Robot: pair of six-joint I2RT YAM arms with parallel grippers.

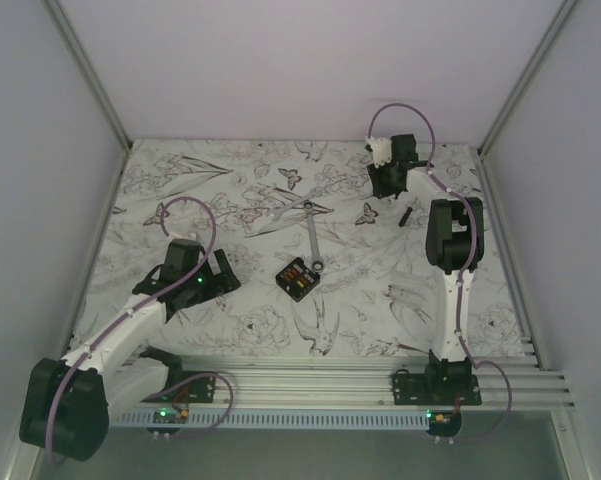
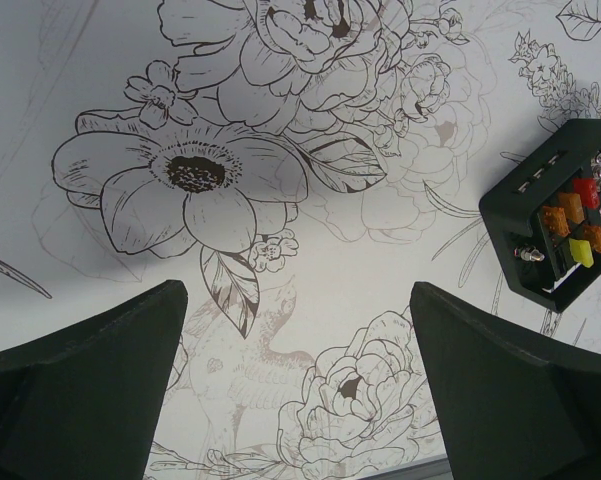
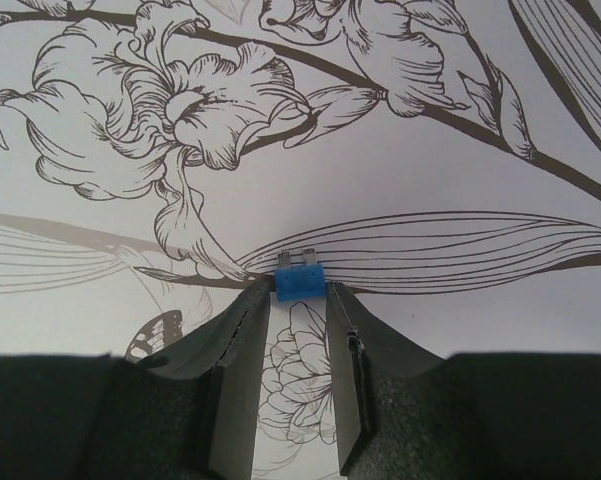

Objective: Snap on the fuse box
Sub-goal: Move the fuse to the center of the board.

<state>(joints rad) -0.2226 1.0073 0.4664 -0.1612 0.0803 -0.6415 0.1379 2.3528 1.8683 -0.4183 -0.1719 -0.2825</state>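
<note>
Sitting mid-table, the fuse box [image 1: 298, 279] is lying flat and turned diagonal, with its long axis running far-left to near-right. Its open face is pointing up, showing red, orange and yellow fuses. Silver wrench [image 1: 308, 234] is lying just beyond it, near end close to the box's far corner; cannot tell if touching. Thin black stick [image 1: 404, 214] is resting farther right. Left jaws are standing wide apart, holding nothing, with the box off to their right in the wrist view. Right jaws are part open around a small blue fuse [image 3: 300, 283] over the far right of the table [image 1: 230, 190]. A white cloth printed with black line-drawn flowers, butterflies and birds is covering the table. Plain pale walls and metal frame rails are closing in the sides.
</note>
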